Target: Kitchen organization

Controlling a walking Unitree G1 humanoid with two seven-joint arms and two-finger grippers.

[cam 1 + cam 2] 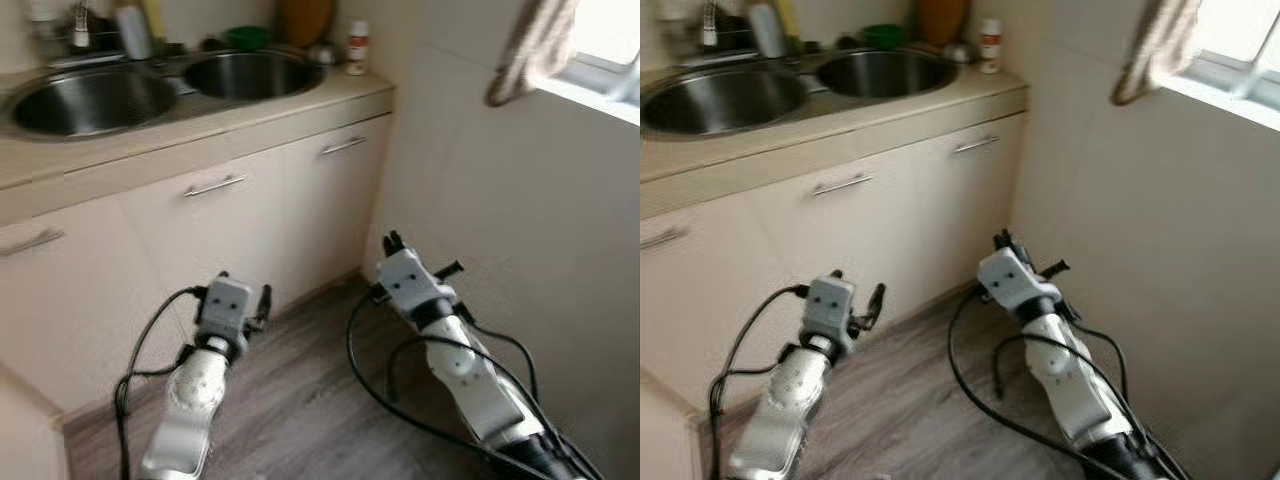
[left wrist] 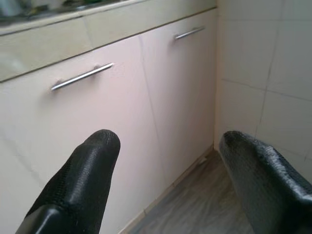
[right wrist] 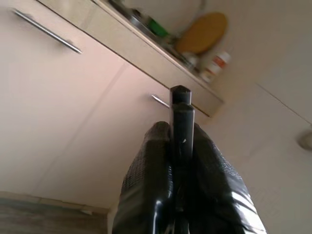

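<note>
The two sink basins (image 1: 95,98) look like brushed steel with a dull sheen, set in a smooth, pale matt desk (image 1: 250,118). The cabinet doors (image 1: 270,220) have a plain satin finish, each with a slim bar handle (image 1: 215,185) of polished metal. The floor (image 1: 300,400) shows grey wood grain, matt. At three o'clock the wall (image 1: 520,230) is glossy tile. A soft cloth (image 1: 530,45) hangs at one o'clock. The left tool's fingers (image 2: 83,180) carry black, rough-textured pads; the arms are silver-grey.
</note>
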